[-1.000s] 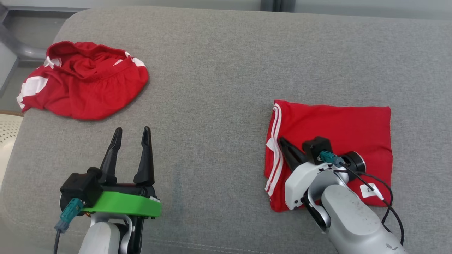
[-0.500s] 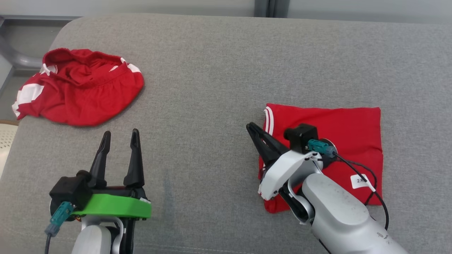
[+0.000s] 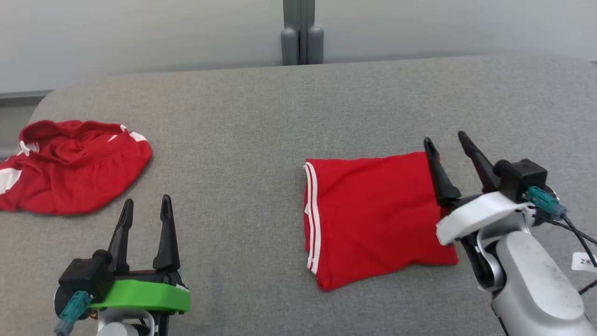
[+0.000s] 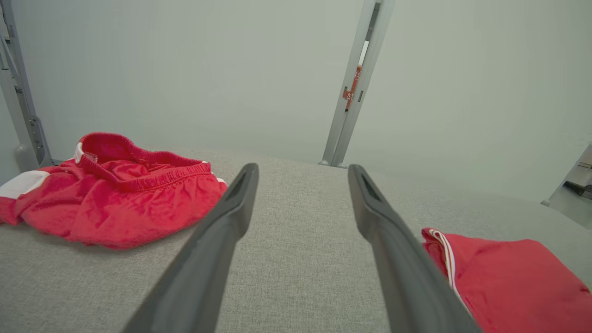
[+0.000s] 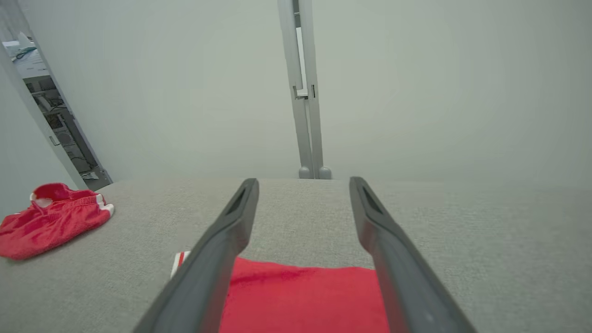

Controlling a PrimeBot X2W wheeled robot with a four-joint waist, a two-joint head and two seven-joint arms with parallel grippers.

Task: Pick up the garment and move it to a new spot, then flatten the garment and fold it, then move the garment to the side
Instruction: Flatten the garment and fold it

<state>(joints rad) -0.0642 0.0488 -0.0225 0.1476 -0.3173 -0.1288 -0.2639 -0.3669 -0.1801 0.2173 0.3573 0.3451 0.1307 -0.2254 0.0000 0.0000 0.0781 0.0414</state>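
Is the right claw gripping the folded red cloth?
No, the right gripper stands open and empty, while the folded garment lies flat on the cushion.

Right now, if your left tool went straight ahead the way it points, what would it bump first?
Probably nothing soon. The left tool points between the crumpled red garment and the folded red garment, over bare grey cushion. Beyond that stands the pale wall, though the distance is unclear.

1. The left gripper (image 3: 146,200) has 2 long, dark, tapering fingers above a bright green bracket (image 3: 140,295).
2. The right gripper (image 3: 444,137) has 2 matching fingers on a white bracket (image 3: 480,212).
3. A black block (image 3: 520,175) beside the white bracket bears a teal connector (image 3: 543,199) with a black cable (image 3: 576,227).
4. The right forearm (image 3: 536,284) is pale grey, rounded and scuffed.
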